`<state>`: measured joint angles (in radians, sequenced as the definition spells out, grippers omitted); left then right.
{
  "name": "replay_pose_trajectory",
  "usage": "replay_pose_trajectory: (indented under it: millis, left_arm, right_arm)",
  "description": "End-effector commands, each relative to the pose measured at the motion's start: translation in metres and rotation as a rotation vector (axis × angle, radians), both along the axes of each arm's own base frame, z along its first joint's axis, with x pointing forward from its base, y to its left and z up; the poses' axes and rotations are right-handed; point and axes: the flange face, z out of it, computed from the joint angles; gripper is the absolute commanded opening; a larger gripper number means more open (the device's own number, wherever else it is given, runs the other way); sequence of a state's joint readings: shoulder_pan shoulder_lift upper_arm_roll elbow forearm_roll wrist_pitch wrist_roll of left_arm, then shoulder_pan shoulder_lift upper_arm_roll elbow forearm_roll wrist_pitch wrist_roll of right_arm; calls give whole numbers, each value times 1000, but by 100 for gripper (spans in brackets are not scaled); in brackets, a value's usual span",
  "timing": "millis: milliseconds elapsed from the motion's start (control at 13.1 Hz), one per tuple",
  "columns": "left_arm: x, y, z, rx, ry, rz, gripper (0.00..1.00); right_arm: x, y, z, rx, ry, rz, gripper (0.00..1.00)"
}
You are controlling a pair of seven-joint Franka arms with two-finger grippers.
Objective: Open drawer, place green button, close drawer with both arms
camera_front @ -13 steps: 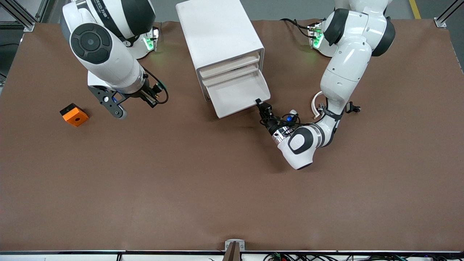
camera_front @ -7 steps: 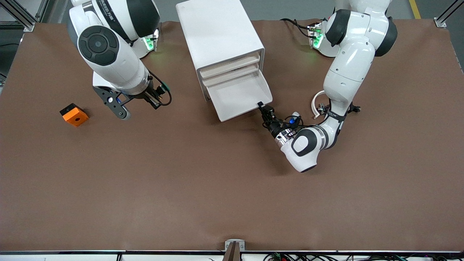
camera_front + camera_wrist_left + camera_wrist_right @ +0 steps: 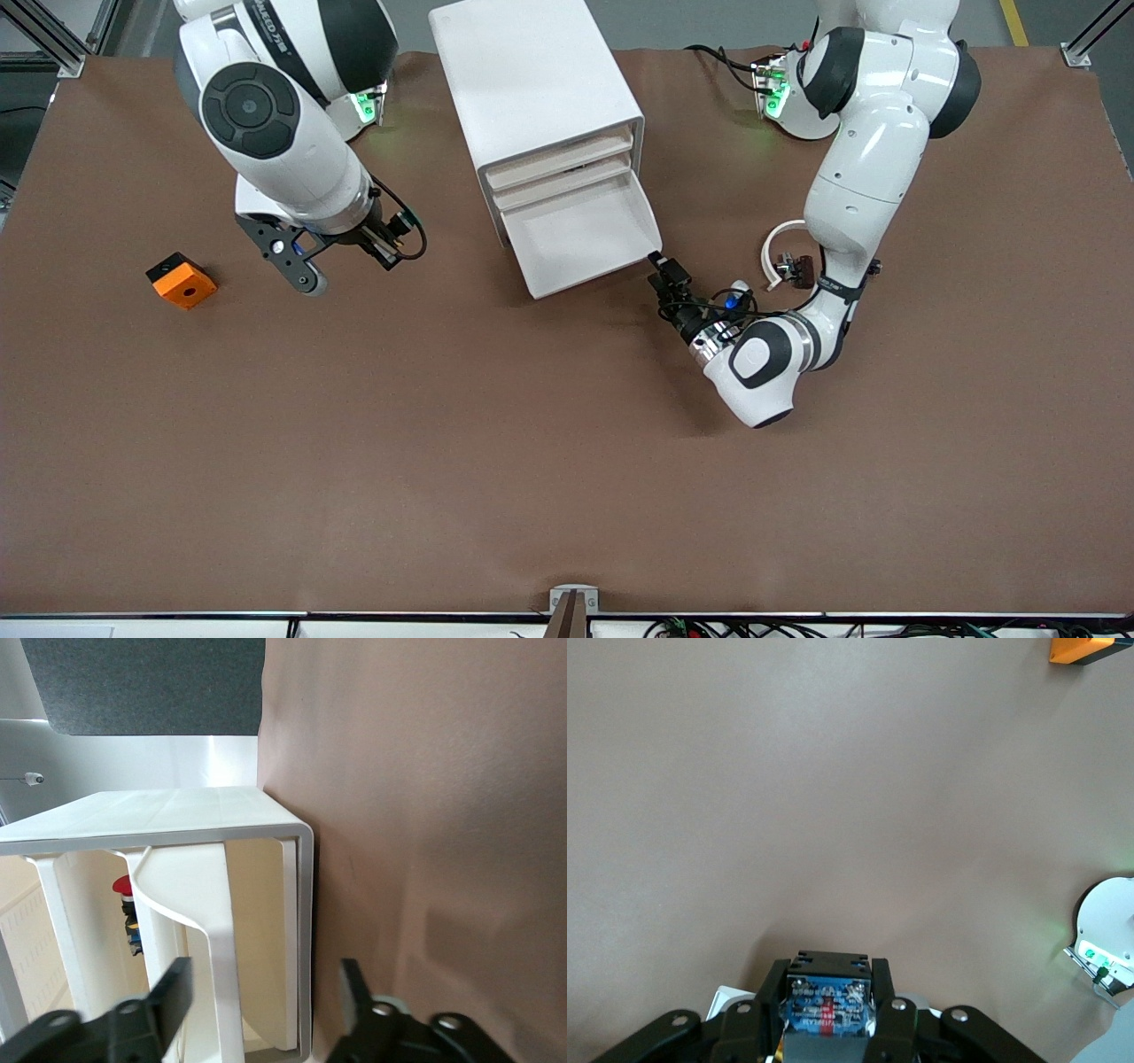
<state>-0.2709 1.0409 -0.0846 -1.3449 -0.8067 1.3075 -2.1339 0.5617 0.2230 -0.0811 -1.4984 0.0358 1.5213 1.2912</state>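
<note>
The white cabinet (image 3: 540,84) stands at the table's back, its lowest drawer (image 3: 580,235) pulled out, with nothing visible on its floor. My left gripper (image 3: 660,266) is at the drawer's front corner toward the left arm's end. In the left wrist view the gripper (image 3: 266,974) is open, its fingers spread on either side of the drawer's front edge (image 3: 213,930) without gripping it. My right gripper (image 3: 383,244) hangs over the table between the cabinet and the orange block. It is shut on the button (image 3: 828,1003), whose blue-black body shows between the fingers (image 3: 881,983); a green tip (image 3: 403,215) shows.
An orange square block (image 3: 182,281) lies toward the right arm's end, also in the right wrist view (image 3: 1083,649). A white curved piece and a small dark part (image 3: 788,259) lie beside the left arm. A small red-capped part (image 3: 124,886) shows inside the cabinet.
The left gripper has opened, let go of the drawer front and drawn slightly away from it. The right arm has shifted a little toward the cabinet, still holding the button.
</note>
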Motion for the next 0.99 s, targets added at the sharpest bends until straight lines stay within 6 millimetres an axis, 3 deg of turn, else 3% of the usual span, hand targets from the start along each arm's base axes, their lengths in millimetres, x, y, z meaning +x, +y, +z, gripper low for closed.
replay_pose_trajectory:
  millis: [0, 152, 609, 913]
  left_arm:
    - [6, 1, 20, -13, -28, -17, 100]
    - [8, 1, 33, -21, -38, -27, 100]
    - [12, -1, 84, -43, -120, -119, 100]
    - [17, 9, 112, -46, -230, -211, 100]
  right_arm:
    - [-5, 13, 0, -20, -18, -25, 0]
    - [-14, 39, -8, -31, -29, -55, 0]
    - [-66, 145, -43, -52, -88, -185, 0]
    - [-89, 194, -72, -48, -124, -318, 0]
